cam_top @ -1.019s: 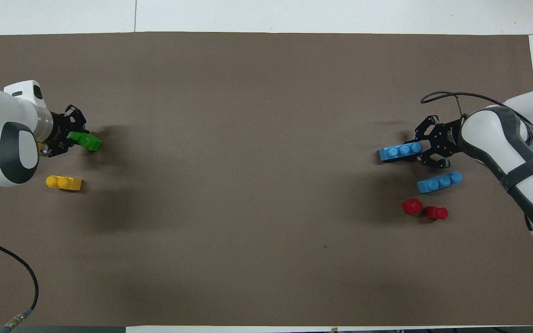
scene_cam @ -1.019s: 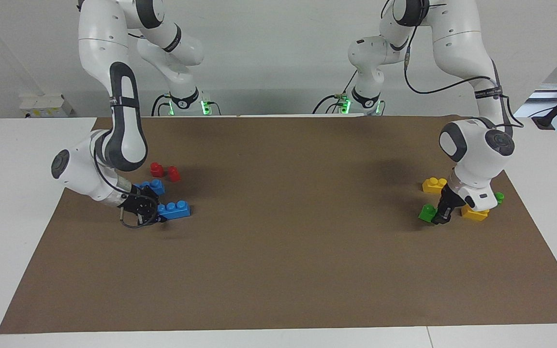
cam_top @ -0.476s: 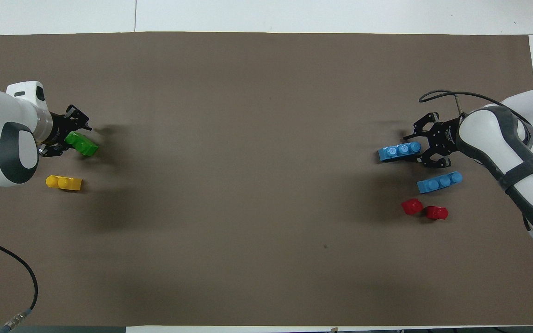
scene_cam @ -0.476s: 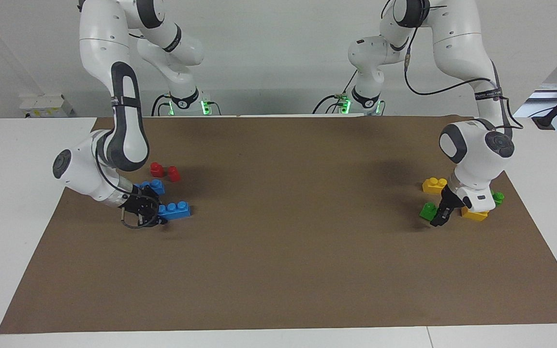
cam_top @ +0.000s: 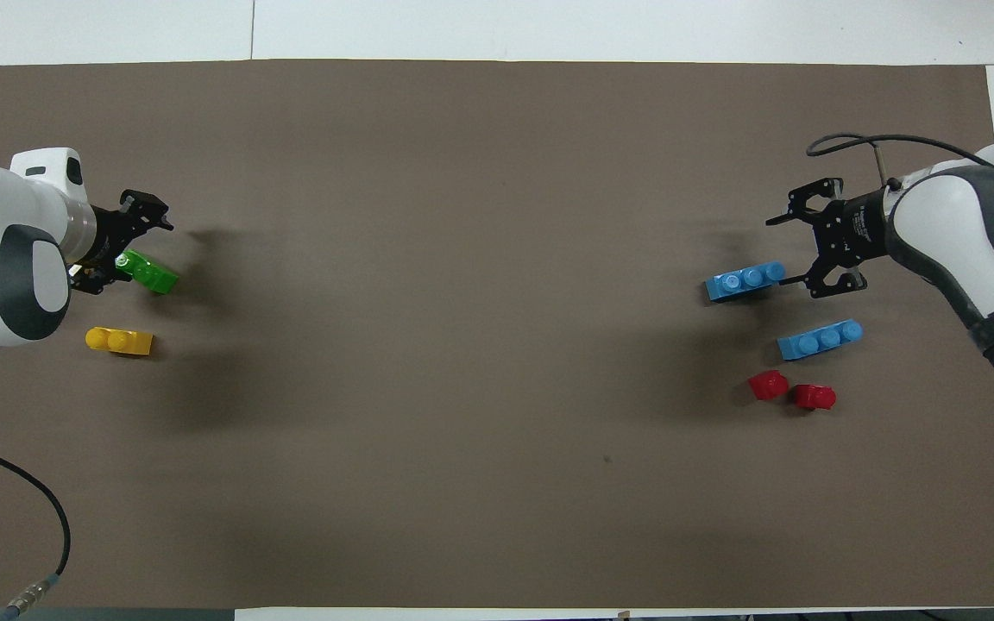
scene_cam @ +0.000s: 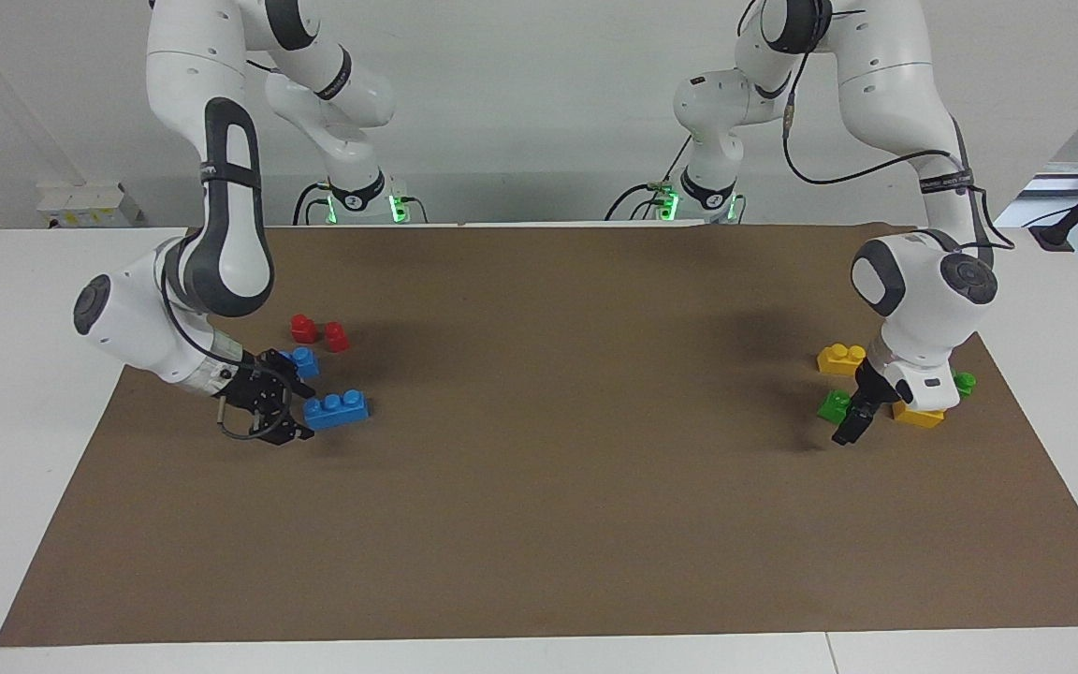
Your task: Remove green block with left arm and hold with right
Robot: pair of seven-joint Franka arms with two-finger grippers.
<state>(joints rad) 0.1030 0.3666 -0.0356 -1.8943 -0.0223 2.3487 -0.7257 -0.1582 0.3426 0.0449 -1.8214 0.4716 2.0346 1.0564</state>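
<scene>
A green block (scene_cam: 834,404) (cam_top: 149,274) lies on the brown mat (scene_cam: 548,487) at the left arm's end. My left gripper (scene_cam: 850,423) (cam_top: 136,247) is low over the mat right beside it, open, with the block by one finger and not clamped. A second green block (scene_cam: 966,382) shows past the left wrist in the facing view and is hidden in the overhead view. My right gripper (scene_cam: 275,414) (cam_top: 810,252) is open and empty at the right arm's end, beside a blue three-stud brick (scene_cam: 337,408) (cam_top: 745,281).
One yellow brick (scene_cam: 840,358) (cam_top: 120,341) lies nearer to the robots than the green block; another (scene_cam: 918,415) sits under the left wrist. A second blue brick (scene_cam: 300,360) (cam_top: 820,339) and two red pieces (scene_cam: 319,332) (cam_top: 790,390) lie near the right gripper.
My left gripper has opened and let go of the green block, which now rests on the mat. My right gripper has drawn back from the blue brick toward the right arm's end of the table.
</scene>
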